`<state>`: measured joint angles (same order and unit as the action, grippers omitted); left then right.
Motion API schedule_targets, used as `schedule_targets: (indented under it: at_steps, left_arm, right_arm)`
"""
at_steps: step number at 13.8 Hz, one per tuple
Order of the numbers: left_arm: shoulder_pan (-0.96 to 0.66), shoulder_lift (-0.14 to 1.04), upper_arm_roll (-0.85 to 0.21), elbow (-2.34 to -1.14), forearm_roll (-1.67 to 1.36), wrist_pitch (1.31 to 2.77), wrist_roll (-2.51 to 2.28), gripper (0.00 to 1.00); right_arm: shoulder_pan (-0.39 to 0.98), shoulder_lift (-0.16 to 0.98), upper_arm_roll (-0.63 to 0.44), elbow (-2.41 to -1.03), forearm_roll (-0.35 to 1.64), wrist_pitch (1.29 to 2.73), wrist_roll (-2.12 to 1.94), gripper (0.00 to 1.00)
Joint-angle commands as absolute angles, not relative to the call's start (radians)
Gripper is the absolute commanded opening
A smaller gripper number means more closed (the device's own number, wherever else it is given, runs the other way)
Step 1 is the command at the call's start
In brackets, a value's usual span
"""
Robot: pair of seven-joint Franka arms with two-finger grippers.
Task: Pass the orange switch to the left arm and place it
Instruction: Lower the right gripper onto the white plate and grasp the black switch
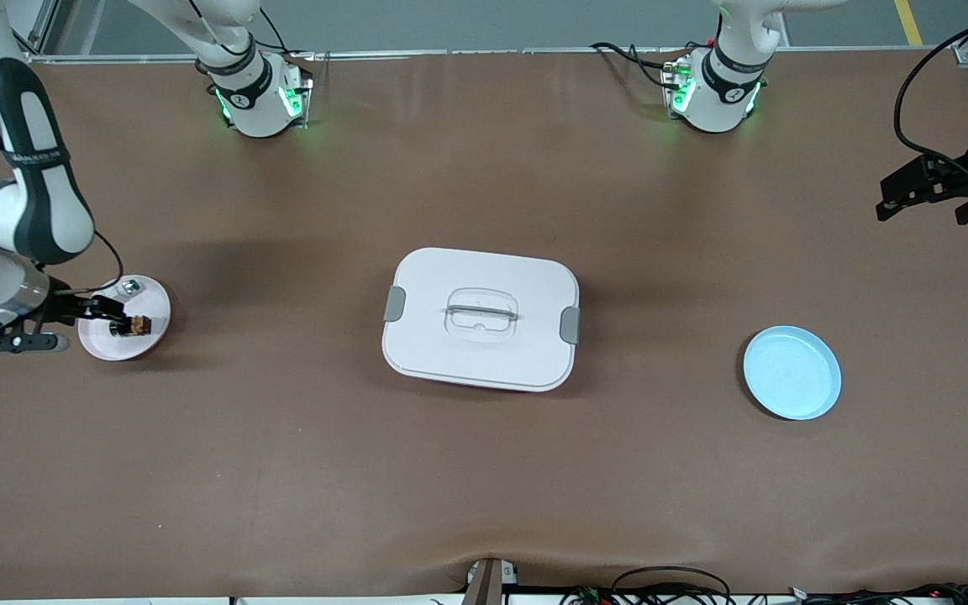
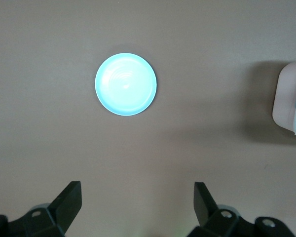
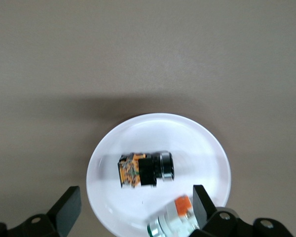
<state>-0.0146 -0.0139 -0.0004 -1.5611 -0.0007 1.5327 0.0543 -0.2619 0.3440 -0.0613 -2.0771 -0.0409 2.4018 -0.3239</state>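
orange switch [image 3: 145, 169] on white plate [image 3: 207, 148] — (right gripper [image 3: 133, 205] spread)

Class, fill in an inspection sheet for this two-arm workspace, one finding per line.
Surface: brown table mat, bare between items.
Job's things: small black-and-orange switch lies on the white round plate; big white latched plastic box mid-table; light blue round plate toward the left arm's end.
Clutter: small white part on the white plate.
Grippers: right gripper open over the white plate; left gripper open, waiting.
Cables: black cables by the arms.
Surroundings: other robot arms at the table's back edge, grey floor beyond.
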Motion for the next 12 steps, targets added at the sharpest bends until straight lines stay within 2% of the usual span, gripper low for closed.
schedule_targets:
  at_steps: [1,5,12]
  left_arm:
    - [-0.017,-0.012,0.0,-1.545,-0.002,1.516,0.067,1.0]
    - [-0.018,-0.012,0.0,-1.534,-0.002,1.516,0.064,1.0]
    - [-0.017,-0.011,-0.002,-1.532,-0.002,1.516,0.067,1.0]
  right_arm:
    - [-0.275,0.357,-0.048,-2.146,-0.057,2.52,-0.339,1.0]
    - [-0.279,0.429,-0.048,-2.143,-0.06,2.618,-0.406,1.0]
    - [-0.29,0.443,-0.049,-2.138,-0.074,2.637,-0.449,1.0]
